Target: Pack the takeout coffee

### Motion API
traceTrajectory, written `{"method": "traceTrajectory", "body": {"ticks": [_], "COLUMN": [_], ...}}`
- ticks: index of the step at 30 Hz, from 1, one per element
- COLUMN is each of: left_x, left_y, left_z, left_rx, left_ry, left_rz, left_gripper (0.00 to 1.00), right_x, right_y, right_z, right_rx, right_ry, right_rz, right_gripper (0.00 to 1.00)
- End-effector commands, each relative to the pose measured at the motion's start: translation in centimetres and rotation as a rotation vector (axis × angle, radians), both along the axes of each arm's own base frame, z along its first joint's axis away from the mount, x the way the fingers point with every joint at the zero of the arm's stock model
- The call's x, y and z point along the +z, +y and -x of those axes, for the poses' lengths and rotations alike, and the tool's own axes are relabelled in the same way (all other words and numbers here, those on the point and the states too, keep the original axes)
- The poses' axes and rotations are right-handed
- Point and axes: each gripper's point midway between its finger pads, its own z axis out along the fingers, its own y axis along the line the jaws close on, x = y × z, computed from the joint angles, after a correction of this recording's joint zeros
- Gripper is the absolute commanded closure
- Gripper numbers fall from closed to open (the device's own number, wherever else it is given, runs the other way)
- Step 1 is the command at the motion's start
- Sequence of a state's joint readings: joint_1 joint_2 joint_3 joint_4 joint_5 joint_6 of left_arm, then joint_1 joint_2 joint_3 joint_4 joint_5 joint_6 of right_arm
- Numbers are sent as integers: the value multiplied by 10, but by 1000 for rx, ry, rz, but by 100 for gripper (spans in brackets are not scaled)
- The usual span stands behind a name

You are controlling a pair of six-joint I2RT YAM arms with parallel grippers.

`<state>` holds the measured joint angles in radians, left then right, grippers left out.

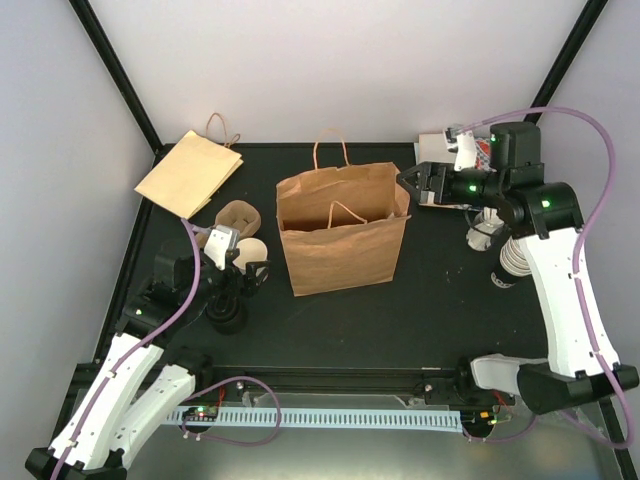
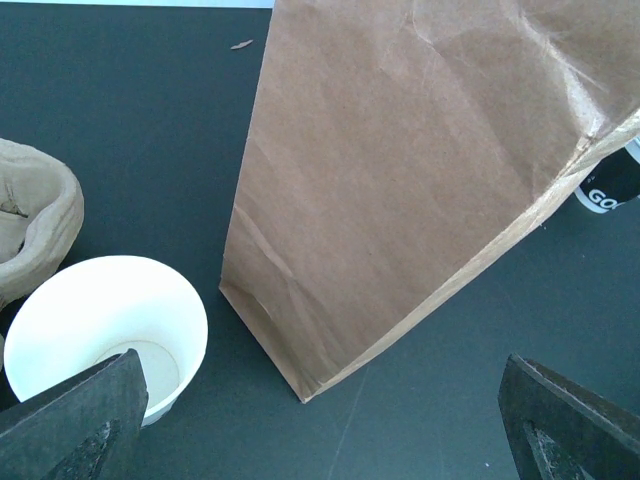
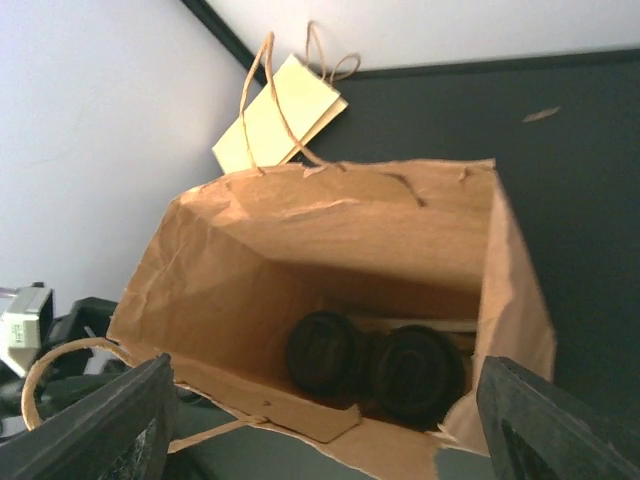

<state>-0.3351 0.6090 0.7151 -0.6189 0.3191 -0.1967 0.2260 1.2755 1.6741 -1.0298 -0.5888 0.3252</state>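
Observation:
The takeout coffee (image 1: 252,248), a small white paper cup with nothing inside, stands open-topped on the black table left of the brown paper bag (image 1: 340,250). In the left wrist view the cup (image 2: 100,330) sits at the lower left, just beside one finger, and the bag (image 2: 400,180) fills the upper right. My left gripper (image 1: 257,269) (image 2: 320,430) is open and holds nothing. My right gripper (image 1: 412,185) (image 3: 330,440) hangs open over the bag's right rim. Looking down into the bag (image 3: 350,230), I see two dark round lids (image 3: 322,352) (image 3: 418,372) at the bottom.
A brown moulded cup carrier (image 1: 237,215) (image 2: 30,220) lies behind the white cup. A flat folded paper bag (image 1: 190,172) (image 3: 280,115) rests at the back left. A stack of cups (image 1: 515,262) stands by the right arm, and a small box (image 1: 440,150) sits at the back right.

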Motion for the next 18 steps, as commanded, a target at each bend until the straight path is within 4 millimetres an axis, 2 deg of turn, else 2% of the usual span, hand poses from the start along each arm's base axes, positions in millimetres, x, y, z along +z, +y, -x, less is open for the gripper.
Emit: {"method": "traceTrajectory", "body": {"ticks": [1, 4, 13, 18], "left_x": [6, 6, 10, 12], "left_y": [-3, -4, -5, -4], "left_z": [-2, -2, 0, 1], "left_rx": [-20, -23, -33, -32], "left_ry": [-28, -29, -48, -63], "left_rz": [9, 11, 16, 20], "left_gripper": [1, 1, 1, 1], "right_x": [27, 28, 34, 25], "right_y": [-19, -28, -38, -41], "right_z": [4, 5, 14, 19], "right_rx": [-96, -144, -185, -201], "right_ry": [-154, -209, -316, -346], "right_rz": [46, 59, 69, 57], "right_gripper": [14, 10, 9, 5]}}
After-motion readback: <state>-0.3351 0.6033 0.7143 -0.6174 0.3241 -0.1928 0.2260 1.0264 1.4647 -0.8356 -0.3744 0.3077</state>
